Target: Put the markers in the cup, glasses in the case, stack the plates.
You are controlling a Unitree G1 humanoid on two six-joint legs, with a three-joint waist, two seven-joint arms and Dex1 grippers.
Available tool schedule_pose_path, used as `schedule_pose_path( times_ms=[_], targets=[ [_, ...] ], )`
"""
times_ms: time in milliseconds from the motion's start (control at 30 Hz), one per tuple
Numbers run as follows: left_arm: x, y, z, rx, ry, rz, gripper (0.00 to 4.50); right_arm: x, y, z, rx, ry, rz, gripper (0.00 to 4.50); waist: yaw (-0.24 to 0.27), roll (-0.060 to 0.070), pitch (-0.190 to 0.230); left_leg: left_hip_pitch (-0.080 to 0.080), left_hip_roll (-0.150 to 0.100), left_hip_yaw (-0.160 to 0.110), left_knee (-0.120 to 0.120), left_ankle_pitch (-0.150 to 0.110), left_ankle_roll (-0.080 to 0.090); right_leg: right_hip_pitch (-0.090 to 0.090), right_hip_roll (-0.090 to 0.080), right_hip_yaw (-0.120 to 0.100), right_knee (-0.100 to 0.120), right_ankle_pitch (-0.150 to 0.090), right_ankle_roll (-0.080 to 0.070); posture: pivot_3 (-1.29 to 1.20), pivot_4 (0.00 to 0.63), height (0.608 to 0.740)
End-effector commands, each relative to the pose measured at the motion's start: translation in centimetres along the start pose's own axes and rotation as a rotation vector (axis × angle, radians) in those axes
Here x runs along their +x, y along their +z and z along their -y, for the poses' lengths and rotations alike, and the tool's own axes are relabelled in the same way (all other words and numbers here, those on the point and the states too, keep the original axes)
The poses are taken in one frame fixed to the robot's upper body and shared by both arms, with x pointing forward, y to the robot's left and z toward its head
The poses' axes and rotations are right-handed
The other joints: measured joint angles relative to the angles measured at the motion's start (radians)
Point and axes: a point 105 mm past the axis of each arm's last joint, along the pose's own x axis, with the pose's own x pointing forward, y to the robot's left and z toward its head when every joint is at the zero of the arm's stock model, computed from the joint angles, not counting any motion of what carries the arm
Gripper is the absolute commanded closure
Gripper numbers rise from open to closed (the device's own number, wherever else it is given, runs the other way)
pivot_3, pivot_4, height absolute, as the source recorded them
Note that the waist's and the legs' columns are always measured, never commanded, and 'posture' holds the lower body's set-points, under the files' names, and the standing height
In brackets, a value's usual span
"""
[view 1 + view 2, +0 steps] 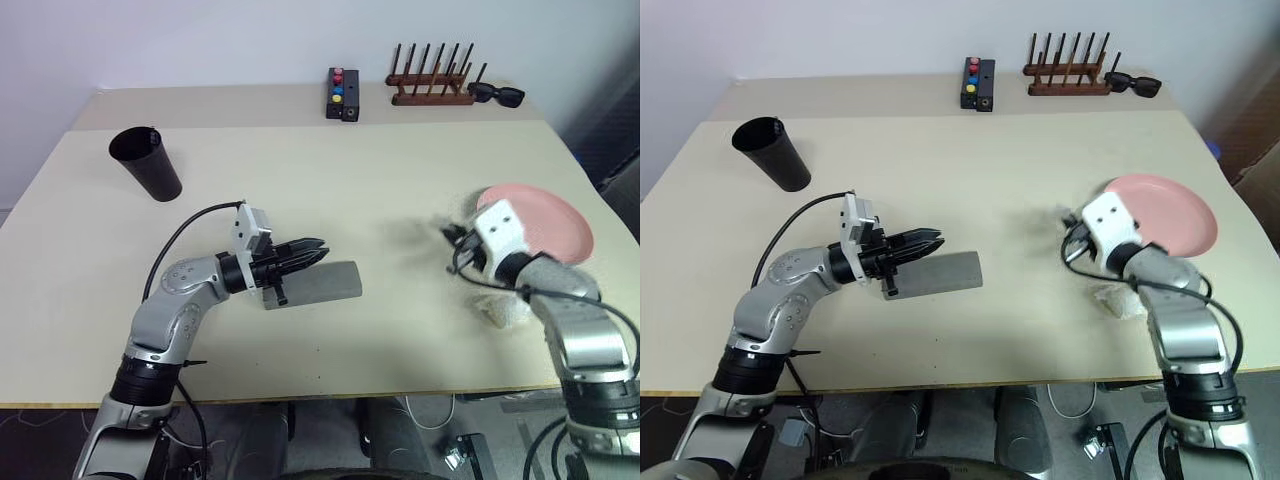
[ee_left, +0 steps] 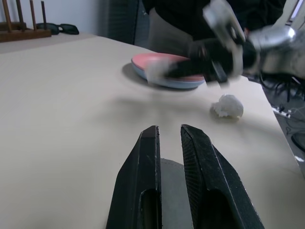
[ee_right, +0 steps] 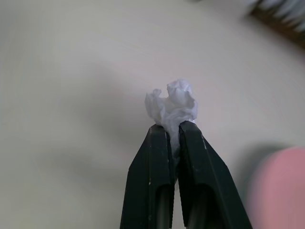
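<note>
Two plates [image 2: 164, 71], pink on light blue, lie stacked at the tabletop's [image 1: 330, 180] right. The right claw [image 3: 172, 125] is clamped on crumpled white paper [image 3: 172, 104]. The left claw [image 1: 312, 252], nearly closed and seemingly empty, hovers over the shut grey case [image 1: 320, 283]. The black cup [image 1: 146, 162] stands far left. No writing is legible.

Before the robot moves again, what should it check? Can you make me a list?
1. Right hand pinching the crumpled paper firmly: ok.
2. Plates stacked, pink plate on top of the blue plate: ok.
3. Case lid closed: ok. Glasses inside it: not ok, they lie beside the wooden rack.
4. Markers inside the cup: cannot tell.
5. Second paper wad picked up: not ok, it lies on the table near the plates.
</note>
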Motion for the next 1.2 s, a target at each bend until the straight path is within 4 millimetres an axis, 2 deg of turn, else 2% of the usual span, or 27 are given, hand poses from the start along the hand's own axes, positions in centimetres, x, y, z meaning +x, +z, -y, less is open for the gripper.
schedule_pose_path(
  times_ms=[33,133,200,300,433,600,700,767,900,1133,1200],
  targets=[
    [0.6,1.2,0.2,0.043,-0.018,0.043,3.83,-1.1,-1.6,5.0,-0.058,-0.218,-0.101,4.47,0.007,0.0,0.0,0.0,0.0,0.0,0.0,0.0,0.0,0.0,0.0,0.0,0.0,0.0,0.0,0.0,0.15,0.739],
    [1.2,1.7,0.2,0.072,-0.026,0.046,3.83,-2.0,-4.6,7.2,-0.018,-0.316,-0.214,4.47,0.013,0.0,0.0,-0.001,0.0,0.0,0.0,0.0,0.0,0.0,0.0,0.0,-0.002,0.0,0.0,0.0,0.15,0.739],
    [1.5,1.9,0.3,0.078,-0.033,0.049,3.83,-2.3,-5.6,7.4,0.011,-0.32,-0.242,4.47,0.014,0.0,0.0,-0.001,0.0,0.0,0.0,0.0,0.0,0.0,0.0,0.0,-0.002,0.0,0.0,0.0,0.15,0.739],
    [1.8,1.9,0.7,0.074,-0.052,0.053,3.83,-2.5,-6.0,7.2,0.014,-0.309,-0.248,3.48,0.004,0.001,0.0,-0.001,0.0,0.001,0.0,0.0,0.0,0.0,0.0,0.0,-0.002,0.0,0.0,0.0,0.15,0.739],
    [2.0,1.6,1.0,0.059,-0.067,0.047,3.83,-3.4,-5.3,7.7,-0.029,-0.299,-0.215,1.57,-0.004,0.001,0.0,0.0,0.0,0.001,-0.001,0.0,0.0,0.0,0.0,0.0,-0.002,0.0,0.0,0.0,0.15,0.739],
    [2.1,1.0,1.0,0.051,-0.081,0.027,3.83,-5.5,-3.3,8.3,-0.027,-0.227,-0.1,1.57,-0.002,0.001,0.0,0.0,0.0,0.001,0.0,0.0,0.0,0.0,0.0,0.0,-0.002,0.001,0.001,0.0,0.15,0.739],
    [2.5,0.9,1.2,0.042,-0.109,0.028,3.83,-7.0,-1.8,5.4,0.038,-0.041,0.002,1.57,0.0,0.001,0.0,0.0,0.0,0.0,0.0,0.0,0.001,0.001,0.0,0.0,-0.002,0.001,0.002,0.0,0.15,0.739],
    [2.7,0.9,1.4,0.035,-0.125,0.03,3.83,-8.2,-1.6,3.2,0.092,0.081,0.019,1.57,0.0,0.001,0.0,0.0,0.0,0.0,-0.001,-0.001,0.001,0.002,0.0,0.0,-0.002,0.001,0.003,0.0,0.15,0.739],
    [2.9,0.8,1.7,0.024,-0.162,0.024,3.83,-10.7,-4.1,-1.5,0.132,0.281,-0.101,1.57,0.002,0.001,0.0,0.0,0.0,0.0,0.0,-0.001,0.002,0.003,0.0,-0.001,-0.003,0.0,0.001,0.0,0.15,0.739],
    [3.3,0.8,1.8,0.027,-0.185,0.026,3.83,-11.5,-7.6,-3.9,0.147,0.3,-0.233,1.57,0.0,0.001,0.0,0.001,0.0,0.001,0.0,-0.001,0.002,0.005,0.0,0.0,-0.006,0.0,0.002,0.0,0.15,0.739],
    [3.3,0.8,1.8,0.028,-0.185,0.025,3.83,-11.1,-8.5,-3.8,0.131,0.26,-0.258,1.57,0.001,0.001,0.0,0.001,0.0,0.001,0.0,-0.001,0.002,0.005,0.0,-0.001,-0.007,0.001,0.001,0.0,0.15,0.739]
  ],
)
